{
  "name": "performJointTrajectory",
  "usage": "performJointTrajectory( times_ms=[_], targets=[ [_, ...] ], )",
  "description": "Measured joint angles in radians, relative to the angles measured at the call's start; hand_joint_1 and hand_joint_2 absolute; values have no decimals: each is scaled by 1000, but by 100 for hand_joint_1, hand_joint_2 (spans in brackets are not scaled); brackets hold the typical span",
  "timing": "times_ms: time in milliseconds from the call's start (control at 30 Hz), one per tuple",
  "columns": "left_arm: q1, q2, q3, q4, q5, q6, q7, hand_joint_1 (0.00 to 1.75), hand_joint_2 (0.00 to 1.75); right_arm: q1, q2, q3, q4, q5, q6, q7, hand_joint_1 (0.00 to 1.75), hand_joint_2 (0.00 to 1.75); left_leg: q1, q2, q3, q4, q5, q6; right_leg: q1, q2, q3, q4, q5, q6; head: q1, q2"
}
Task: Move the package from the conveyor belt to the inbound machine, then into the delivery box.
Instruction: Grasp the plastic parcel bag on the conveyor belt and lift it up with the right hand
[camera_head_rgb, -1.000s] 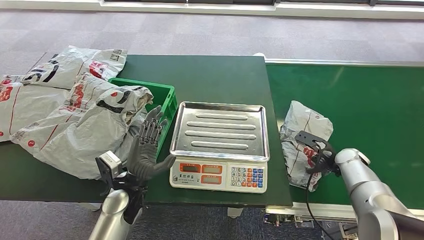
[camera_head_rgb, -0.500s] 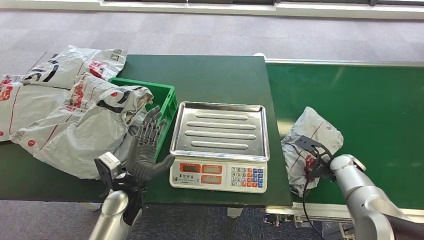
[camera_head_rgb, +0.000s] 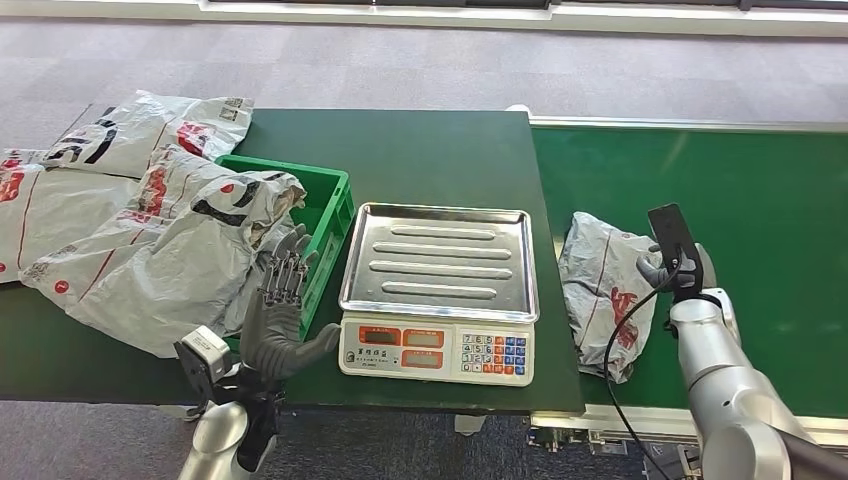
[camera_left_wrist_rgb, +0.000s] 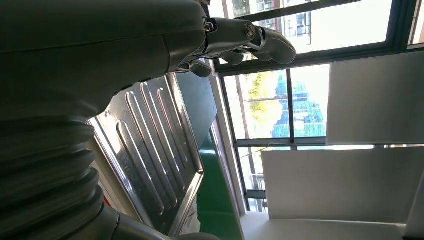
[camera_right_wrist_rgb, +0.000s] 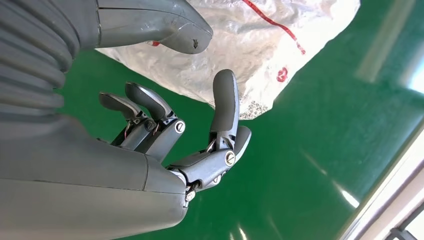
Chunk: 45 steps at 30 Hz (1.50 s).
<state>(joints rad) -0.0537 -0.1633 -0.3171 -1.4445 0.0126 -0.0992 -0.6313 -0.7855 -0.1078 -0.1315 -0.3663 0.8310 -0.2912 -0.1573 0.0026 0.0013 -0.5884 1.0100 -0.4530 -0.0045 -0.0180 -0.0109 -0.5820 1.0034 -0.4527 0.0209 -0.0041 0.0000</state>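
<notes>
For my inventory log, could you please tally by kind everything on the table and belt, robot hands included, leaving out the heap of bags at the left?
Package on the conveyor belt: 1
Weighing scale: 1
Green crate: 1
Robot hand: 2 (left robot hand, right robot hand)
Total: 5
</notes>
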Motion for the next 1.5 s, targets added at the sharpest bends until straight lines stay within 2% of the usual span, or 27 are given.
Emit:
performJointTrajectory(
  times_ms=[300, 467, 600, 667, 733, 800, 867, 967, 1133, 1500],
  targets=[
    [2, 1, 1, -6, 0, 0, 0, 0, 175, 0, 11, -27, -14, -3, -2, -8, 175, 175, 0, 0, 0, 0, 0, 0, 0, 0, 0, 0, 0, 0, 0, 0],
    [2, 1, 1, -7, -4, 5, 0, 0, 175, 1, 18, -35, -32, -61, -46, -96, 175, 175, 0, 0, 0, 0, 0, 0, 0, 0, 0, 0, 0, 0, 0, 0],
    [2, 1, 5, -8, -12, 13, 0, 0, 175, 19, 34, -42, -127, -196, -98, -226, 0, 175, 0, 0, 0, 0, 0, 0, 0, 0, -1, 0, 0, 0, 0, 0],
    [3, 2, 7, -9, -17, 15, -1, 0, 175, 37, 36, -32, -200, -215, -83, -188, 0, 175, 0, 0, 0, 0, 0, 0, 0, 0, -1, 0, 0, 0, 0, 0],
    [5, 2, 7, -10, -22, 12, -4, 0, 175, 45, 26, -3, -238, -168, -41, -57, 0, 175, 0, 0, -1, 0, 0, 0, 0, 0, -1, 0, 0, 0, 0, 0],
    [6, 4, 7, -10, -24, 6, -7, 0, 175, 43, 8, 28, -231, -115, 0, 47, 0, 175, 0, 0, -1, 0, 0, 0, 0, 1, -2, 0, 0, 0, 0, 0],
    [6, 4, 7, -9, -25, -2, -9, 0, 175, 36, -9, 51, -197, -74, 41, 91, 0, 175, 0, 0, -1, 0, 0, 0, 0, 1, -2, 0, 0, 0, 0, 0],
    [4, 4, 7, -8, -26, -11, -9, 0, 175, 32, -22, 82, -128, -32, 94, 115, 0, 175, 0, 0, -1, 0, 0, 0, 0, 0, -2, 0, 0, 0, 0, 0],
    [2, 4, 7, -6, -26, -13, -9, 0, 175, 38, -23, 116, -50, 2, 118, 134, 0, 175, 0, 0, -1, 0, 0, 0, 0, 1, -2, 0, 0, 0, 0, 0],
    [-4, 5, 7, 3, -24, -24, -11, 0, 175, 49, -22, 164, 10, 41, 181, 146, 0, 175, 0, 0, -2, 0, 0, 0, 0, 1, -3, 0, 0, 0, 0, 0]
  ],
)
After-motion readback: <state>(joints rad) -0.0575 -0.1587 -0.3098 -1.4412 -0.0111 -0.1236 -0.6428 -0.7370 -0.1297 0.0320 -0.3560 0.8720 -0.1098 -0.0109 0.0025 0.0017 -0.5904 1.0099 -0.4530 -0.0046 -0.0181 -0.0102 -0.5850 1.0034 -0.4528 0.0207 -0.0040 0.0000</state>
